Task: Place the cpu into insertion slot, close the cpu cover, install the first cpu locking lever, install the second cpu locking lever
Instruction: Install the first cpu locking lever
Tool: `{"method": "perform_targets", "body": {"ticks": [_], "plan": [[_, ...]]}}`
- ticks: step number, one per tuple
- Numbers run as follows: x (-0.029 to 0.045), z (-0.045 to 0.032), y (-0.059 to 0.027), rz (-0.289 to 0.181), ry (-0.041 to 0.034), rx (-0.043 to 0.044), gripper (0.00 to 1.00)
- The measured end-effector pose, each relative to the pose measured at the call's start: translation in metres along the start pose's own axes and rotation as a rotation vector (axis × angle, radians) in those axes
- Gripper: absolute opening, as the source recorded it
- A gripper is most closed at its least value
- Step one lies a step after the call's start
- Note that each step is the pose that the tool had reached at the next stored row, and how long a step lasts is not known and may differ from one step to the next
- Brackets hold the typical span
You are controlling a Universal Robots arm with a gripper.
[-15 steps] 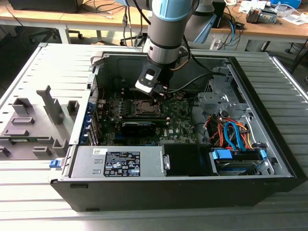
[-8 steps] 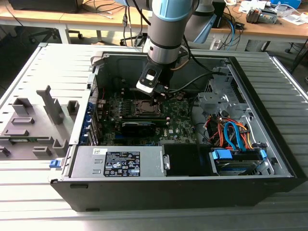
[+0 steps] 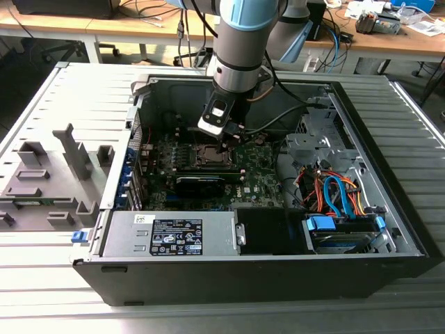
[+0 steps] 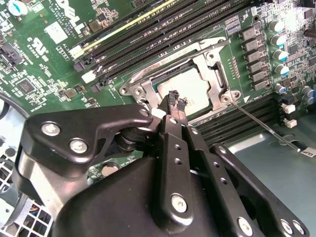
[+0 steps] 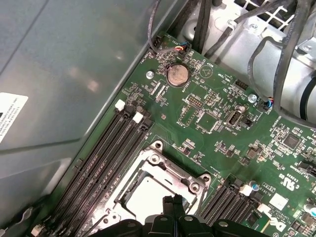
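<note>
Down inside the open computer case (image 3: 245,273), black steel walls, the gripper (image 3: 222,142) sits right over the insertion slot (image 3: 207,154) on the green motherboard (image 5: 163,134).

Gripper: matte black angular link arms with silver screw heads. The two narrow fingers (image 4: 173,148) converge to a point and the tips look pressed together. Nothing visibly held between them. Tip pads look rough and frayed.

The tips sit at the edge of the cpu (image 4: 192,89), at the socket's rim. I can't tell whether they actually touch.

The cpu is seated in the slot, a flat square with a dull silvery-grey top and a faint brushed sheen.

The cpu cover (image 4: 218,76) is a thin stamped bright-metal frame lying down around the chip, whose top shows through its square window. There are round rivet or screw bosses at the frame corners in both wrist views.

A thin wire lever (image 4: 261,123), a straight bare-metal rod, runs from the socket corner out across the memory slots (image 4: 148,29) towards the grey case floor. The slots are long black ribbed plastic, some with white end clips.

A shiny round coin cell (image 5: 177,75) sits further up the board.
</note>
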State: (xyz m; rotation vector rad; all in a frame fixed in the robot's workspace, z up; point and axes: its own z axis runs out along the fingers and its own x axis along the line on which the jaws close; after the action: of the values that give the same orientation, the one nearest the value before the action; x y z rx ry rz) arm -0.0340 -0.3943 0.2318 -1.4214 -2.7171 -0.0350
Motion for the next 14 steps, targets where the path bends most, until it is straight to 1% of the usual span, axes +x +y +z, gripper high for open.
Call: {"method": "perform_targets", "body": {"ticks": [14], "plan": [[0.0,0.0,0.0,-0.019,-0.0002,0.0013,0.11]]}}
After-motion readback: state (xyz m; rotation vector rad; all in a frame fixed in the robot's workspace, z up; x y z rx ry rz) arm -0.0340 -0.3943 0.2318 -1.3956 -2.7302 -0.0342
